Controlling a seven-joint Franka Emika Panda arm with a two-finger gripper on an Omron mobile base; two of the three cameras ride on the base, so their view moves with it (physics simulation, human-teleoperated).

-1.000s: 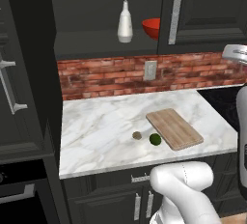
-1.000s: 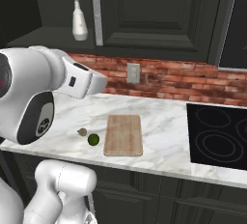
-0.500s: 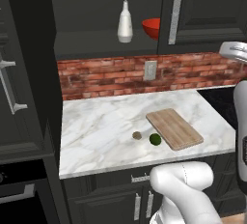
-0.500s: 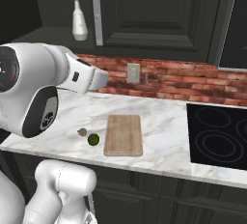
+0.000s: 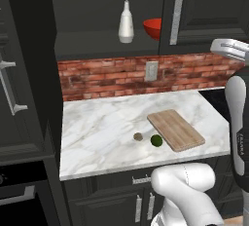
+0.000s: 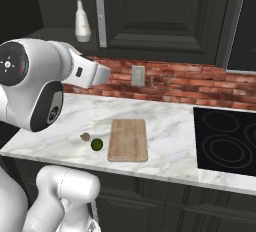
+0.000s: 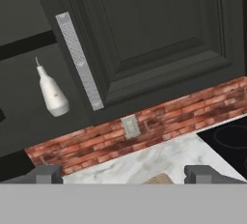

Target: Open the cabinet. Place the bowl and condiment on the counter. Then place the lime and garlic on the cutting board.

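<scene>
Nearest the base, on the veined marble counter (image 5: pixel 102 132), the small brownish garlic (image 5: pixel 138 136) and the dark green lime (image 5: pixel 156 140) lie just beside each other, both off the left edge of the board (image 5: pixel 175 129), a rounded-corner slab of pale grained wood lying flat with its top bare. Behind them runs a rough red brick backsplash (image 6: pixel 170 78) carrying a pale outlet plate (image 6: pixel 137 75), and a glossy black stovetop (image 6: pixel 226 138) sits to the board's right. Higher up, the gripper (image 7: pixel 123 175) hangs in the air with its jaws spread wide and nothing between them, facing the charcoal cabinet (image 6: pixel 165 16). One raised-panel door stands open; the other is closed, its silver bar handle (image 7: pixel 79 60) vertical. Inside on the shelf, the white pear-shaped condiment (image 5: pixel 126 23) stands upright, and farther right the red bowl (image 5: pixel 153 28) peeks from behind the closed door's edge.
</scene>
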